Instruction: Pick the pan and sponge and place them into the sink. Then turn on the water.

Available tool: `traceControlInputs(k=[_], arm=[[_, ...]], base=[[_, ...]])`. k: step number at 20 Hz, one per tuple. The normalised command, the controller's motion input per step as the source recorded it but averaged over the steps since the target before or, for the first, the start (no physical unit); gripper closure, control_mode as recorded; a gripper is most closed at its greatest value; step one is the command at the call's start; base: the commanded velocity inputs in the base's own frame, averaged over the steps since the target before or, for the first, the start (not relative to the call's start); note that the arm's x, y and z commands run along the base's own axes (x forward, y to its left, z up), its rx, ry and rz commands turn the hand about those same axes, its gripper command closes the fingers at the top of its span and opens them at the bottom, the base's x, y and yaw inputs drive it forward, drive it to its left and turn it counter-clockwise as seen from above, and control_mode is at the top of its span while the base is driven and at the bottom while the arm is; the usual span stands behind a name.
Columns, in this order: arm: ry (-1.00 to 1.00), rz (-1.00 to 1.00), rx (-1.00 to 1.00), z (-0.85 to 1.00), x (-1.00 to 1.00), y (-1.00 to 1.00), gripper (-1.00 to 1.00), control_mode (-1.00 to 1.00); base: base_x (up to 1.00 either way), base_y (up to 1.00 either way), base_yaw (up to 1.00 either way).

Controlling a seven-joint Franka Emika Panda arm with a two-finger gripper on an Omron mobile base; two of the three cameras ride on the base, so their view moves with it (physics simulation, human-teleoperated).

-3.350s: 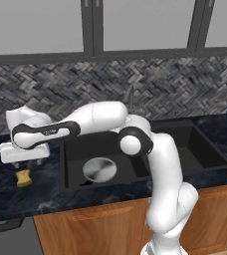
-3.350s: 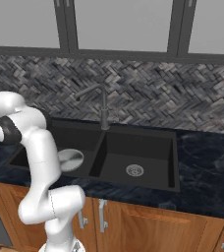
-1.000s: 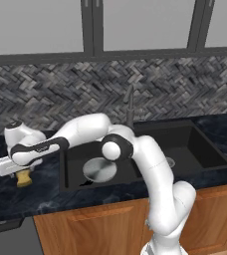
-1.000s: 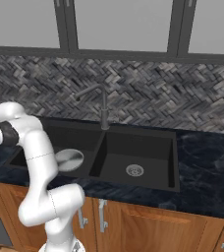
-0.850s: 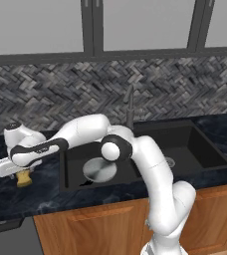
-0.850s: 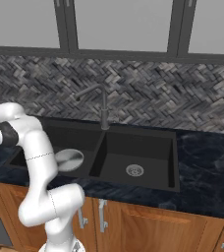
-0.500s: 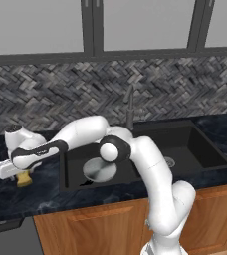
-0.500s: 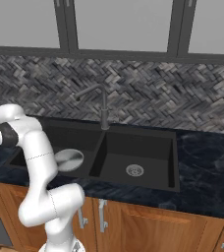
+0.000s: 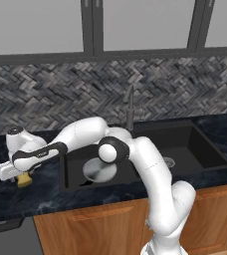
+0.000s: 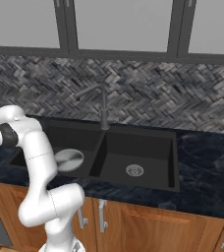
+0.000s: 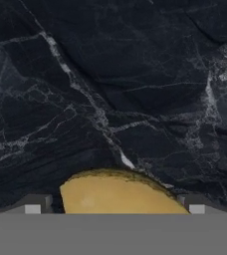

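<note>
black marble with pale veins is seen across the counter, which runs from the left end past the sink to the right; no brand, label or writing can be read on any surface. behind it a grey herringbone tile wall is set under frosted cabinet doors, and wooden cabinet fronts with slim metal handles are seen below. the sink is black, recessed and split into two basins, with a slim grey faucet standing at its back edge. a round silver drain is seen in the right basin. the pan, round, shallow and of shiny grey metal, is seen lying in the left basin, apart from the walls. the white arm is stretched low and far to the left over the counter, beyond the sink's left rim. the gripper is held down at the sponge, a small yellow piece lying on the marble near the counter's front edge, well apart from the sink. in the hand view the sponge is seen between the two fingertips, its rounded edge showing; the jaws are spread wide on either side of it, with a gap visible only at the left side, so nothing is gripped. open marble is left all around the sponge.
</note>
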Motion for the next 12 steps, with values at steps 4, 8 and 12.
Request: traceControlInputs(k=[4,8,12], arm=[[-0.04,0.02,0.0,-0.29,0.0,0.2,1.0,-1.0],[-0.05,0.01,0.0,-0.13,-0.09,0.15,1.0,-1.0],[-0.01,-0.04,-0.03,-0.04,-0.13,0.19,1.0,-1.0]], base=[[0.0,0.0,0.0],[0.0,0.0,0.0],[0.0,0.0,0.0]])
